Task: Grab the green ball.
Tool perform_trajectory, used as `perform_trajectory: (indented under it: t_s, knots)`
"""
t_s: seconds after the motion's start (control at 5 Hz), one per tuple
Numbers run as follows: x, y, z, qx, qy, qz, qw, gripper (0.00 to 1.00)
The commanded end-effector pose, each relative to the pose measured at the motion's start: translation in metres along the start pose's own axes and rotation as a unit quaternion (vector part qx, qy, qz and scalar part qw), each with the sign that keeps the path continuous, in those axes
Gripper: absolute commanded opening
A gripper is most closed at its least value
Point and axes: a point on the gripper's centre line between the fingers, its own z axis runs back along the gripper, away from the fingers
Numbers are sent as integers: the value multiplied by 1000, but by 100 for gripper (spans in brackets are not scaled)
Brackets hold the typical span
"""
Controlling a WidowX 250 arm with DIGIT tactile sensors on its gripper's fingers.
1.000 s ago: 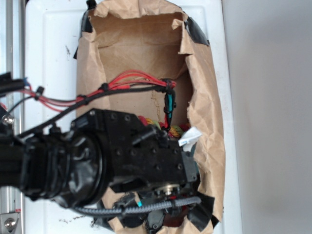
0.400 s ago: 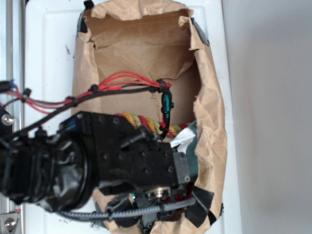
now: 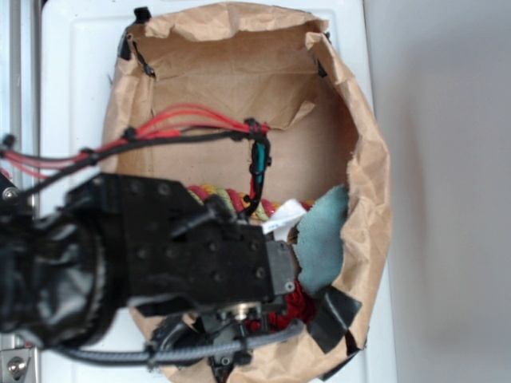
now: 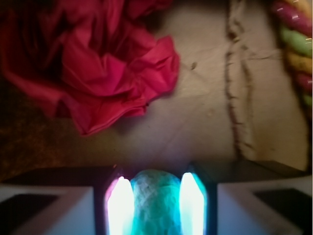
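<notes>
Now my arm has slid left, showing a blue cloth (image 3: 323, 239). My pincer (image 4: 156, 203) is clenched on the green ball (image 4: 155, 196), sitting between its fingers.

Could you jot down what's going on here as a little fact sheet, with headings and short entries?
Container: brown paper bag, open at the top
Arm: black, reaching down into the bag
Gripper: shut on the ball
Ball: greenish, textured, lodged between two glowing fingers
Red cloth: crumpled on the bag floor, apart from the gripper
Rope: multicoloured, across the bag's floor
Teal cloth: against the bag's wall
</notes>
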Motion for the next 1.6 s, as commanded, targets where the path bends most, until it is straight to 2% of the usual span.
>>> perform_trajectory:
  t_s: [0.0, 0.2, 0.4, 0.6, 0.8, 1.0, 1.2, 1.4]
  knots:
    - [16, 44, 88, -4, -116, 83, 990, 0]
    - [31, 56, 106, -15, -140, 106, 984, 0]
    - [50, 61, 119, -9, -160, 112, 981, 0]
    - [60, 56, 136, 13, -166, 73, 983, 0]
    - [60, 44, 150, 66, -122, -6, 990, 0]
    - [52, 33, 164, 87, -98, -46, 990, 0]
    - [48, 32, 171, 101, -94, -64, 988, 0]
    - [38, 23, 171, 95, -86, -85, 988, 0]
